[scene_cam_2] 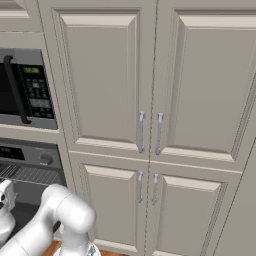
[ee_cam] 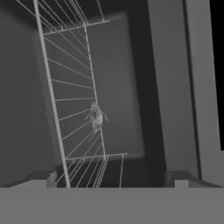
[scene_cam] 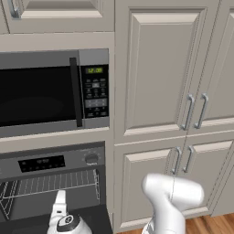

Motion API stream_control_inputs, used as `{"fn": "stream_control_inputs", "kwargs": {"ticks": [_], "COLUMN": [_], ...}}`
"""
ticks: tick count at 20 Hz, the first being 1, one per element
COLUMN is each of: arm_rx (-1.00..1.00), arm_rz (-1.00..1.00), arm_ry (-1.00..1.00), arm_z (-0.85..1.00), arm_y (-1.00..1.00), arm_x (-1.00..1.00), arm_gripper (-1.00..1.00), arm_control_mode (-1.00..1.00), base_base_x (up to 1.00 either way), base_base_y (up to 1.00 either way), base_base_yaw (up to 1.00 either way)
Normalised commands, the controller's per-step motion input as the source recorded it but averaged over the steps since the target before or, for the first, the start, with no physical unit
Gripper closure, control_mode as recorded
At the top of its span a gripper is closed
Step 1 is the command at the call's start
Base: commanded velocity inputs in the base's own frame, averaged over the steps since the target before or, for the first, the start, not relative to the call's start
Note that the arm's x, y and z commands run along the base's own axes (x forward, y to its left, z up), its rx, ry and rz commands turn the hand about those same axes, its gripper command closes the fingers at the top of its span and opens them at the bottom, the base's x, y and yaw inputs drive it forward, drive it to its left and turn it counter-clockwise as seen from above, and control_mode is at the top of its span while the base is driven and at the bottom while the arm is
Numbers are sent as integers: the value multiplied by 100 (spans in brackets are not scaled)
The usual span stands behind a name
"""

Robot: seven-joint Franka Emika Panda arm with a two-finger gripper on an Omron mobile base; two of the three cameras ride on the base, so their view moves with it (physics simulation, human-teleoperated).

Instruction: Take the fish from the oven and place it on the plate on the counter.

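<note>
**Lining up on the fish inside the oven**

The gripper (ee_cam: 111,177) points into the open oven (scene_cam: 55,162) with its jaws spread wide and nothing between them; its 2 dark fingertips (ee_cam: 41,178) stand far apart at the bottom of the hand view. The fish (ee_cam: 96,117) lies on the wire rack (ee_cam: 74,96), well ahead of the tips and a little to the left of their midline in that view. From the left base view the hand (scene_cam: 59,215) sits low in front of the oven mouth, below the rack level and under the microwave (scene_cam: 55,91).

The step in hand looks like the reach and grasp. Doing it well probably means centring the fish between the jaws first, then advancing along the rack without snagging a wire. The fish is slim and small, so the jaws should cross its narrow width near the middle rather than a pointed end, or it may slip or pivot out. The tips likely need to come close to the wires to get around it. Neither plate nor counter can be judged from here.
</note>
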Motion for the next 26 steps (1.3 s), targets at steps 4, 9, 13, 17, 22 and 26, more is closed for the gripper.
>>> {"fn": "stream_control_inputs", "kwargs": {"ticks": [4,9,13,17,22,26], "arm_rx": [-2,-2,-3,-8,-10,-12], "arm_rz": [0,-1,-1,0,1,5], "arm_ry": [-2,0,0,-1,0,0], "arm_z": [-33,-33,-35,-42,-55,-62], "arm_y": [0,1,2,0,0,0], "arm_x": [60,51,32,24,14,5], "arm_gripper": [-100,-100,-100,-100,-100,-100], "arm_control_mode": [-100,-100,-100,-100,-100,-100], "base_base_x": [0,0,0,0,0,0], "base_base_y": [0,0,0,0,0,0], "base_base_yaw": [0,0,0,0,0,0]}}
